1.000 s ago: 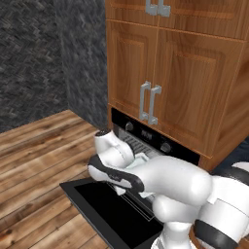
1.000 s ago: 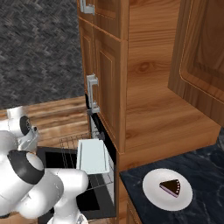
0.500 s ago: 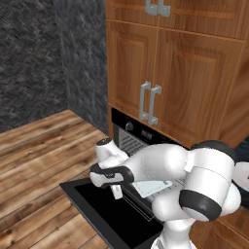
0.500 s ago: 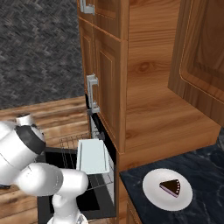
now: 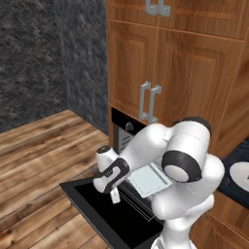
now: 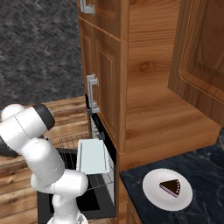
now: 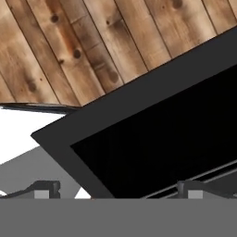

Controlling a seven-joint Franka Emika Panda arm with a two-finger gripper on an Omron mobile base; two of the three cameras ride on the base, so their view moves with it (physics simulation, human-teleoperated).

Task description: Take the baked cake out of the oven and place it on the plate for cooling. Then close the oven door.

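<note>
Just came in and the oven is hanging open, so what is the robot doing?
The dark brown cake slice already sits on the round white plate on the dark counter. The white arm's open gripper hangs empty above the lowered black oven door. A pale flat tray rests on the pulled-out rack.

A glossy black oven door (image 5: 104, 214) is seen against a floor (image 5: 34, 160) of brown wood planks marked with dark knots. A pale tray (image 6: 92, 156) is shown on grey wire racks (image 6: 70, 142). A dark brown cake (image 6: 171, 187), edged with red and white, is set on a white plate (image 6: 151, 189). Warm brown wood-grain cabinets (image 6: 144, 87) and a dark speckled wall (image 5: 34, 63) are visible.
</note>
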